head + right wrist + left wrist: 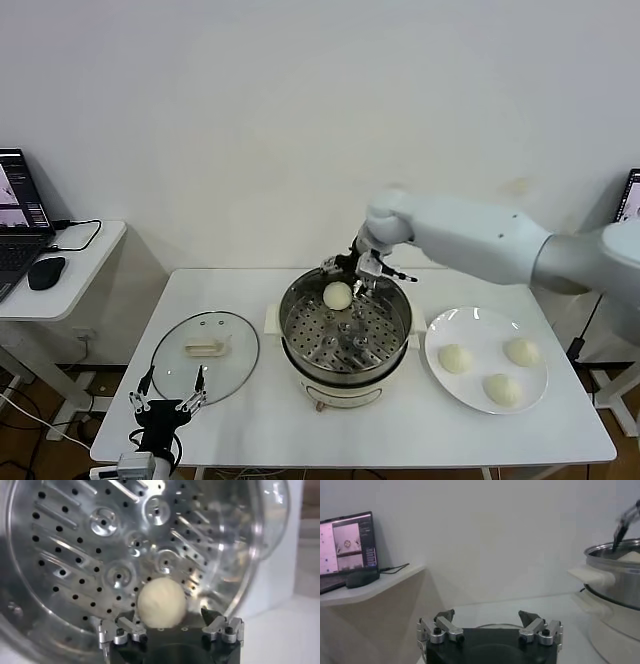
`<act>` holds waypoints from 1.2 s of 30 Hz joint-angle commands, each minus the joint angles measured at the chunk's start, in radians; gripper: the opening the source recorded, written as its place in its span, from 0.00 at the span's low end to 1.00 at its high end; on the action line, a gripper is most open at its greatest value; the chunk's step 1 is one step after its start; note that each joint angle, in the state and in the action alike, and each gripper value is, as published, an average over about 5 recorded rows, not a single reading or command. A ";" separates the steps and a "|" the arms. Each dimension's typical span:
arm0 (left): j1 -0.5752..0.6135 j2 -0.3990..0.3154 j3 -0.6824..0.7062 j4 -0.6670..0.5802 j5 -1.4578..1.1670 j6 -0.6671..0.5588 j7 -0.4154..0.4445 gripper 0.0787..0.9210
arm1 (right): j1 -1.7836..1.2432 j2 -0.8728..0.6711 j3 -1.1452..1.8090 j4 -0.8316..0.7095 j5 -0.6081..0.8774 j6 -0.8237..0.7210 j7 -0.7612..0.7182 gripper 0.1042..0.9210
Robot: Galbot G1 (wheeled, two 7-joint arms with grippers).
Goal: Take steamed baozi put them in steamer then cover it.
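The steamer (345, 340) stands at the middle of the white table (250, 410), its base well clear of the front edge. One bun (338, 295) lies on the perforated tray (100, 555) against the far wall of the pot, leaving the rest of the tray bare. The right gripper (362, 272) hangs over the pot's far rim just above that bun; in its wrist view the fingers (220, 627) stand spread on either side of the bun (161, 604) and apart from it, gripping nothing.

Three more buns (456, 358) sit on a white plate (440, 330) near the table's right edge, just beside the steamer. The glass lid (205, 355) lies flat toward the left edge, with bare tabletop between it and the pot.

The left gripper (168, 405) waits at the table's front left corner, just in front of the lid, its fingers (442, 627) wide apart and empty. A side desk (60, 280) with a laptop (15, 215) and mouse (45, 272) stands off the table's left edge.
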 commanded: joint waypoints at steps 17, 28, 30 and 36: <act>0.001 0.046 0.017 -0.015 0.003 0.022 0.008 0.88 | 0.368 -0.702 -0.341 0.514 0.292 -0.602 -0.086 0.88; 0.005 0.026 0.015 -0.016 0.014 0.020 0.001 0.88 | -0.358 -0.768 0.202 0.365 0.121 -0.560 -0.061 0.88; 0.004 0.023 0.014 -0.014 0.017 0.020 0.001 0.88 | -0.465 -0.744 0.297 0.336 0.092 -0.559 -0.055 0.88; 0.003 0.016 0.008 -0.010 0.023 0.022 0.002 0.88 | -0.644 -0.654 0.435 0.222 0.013 -0.544 -0.036 0.88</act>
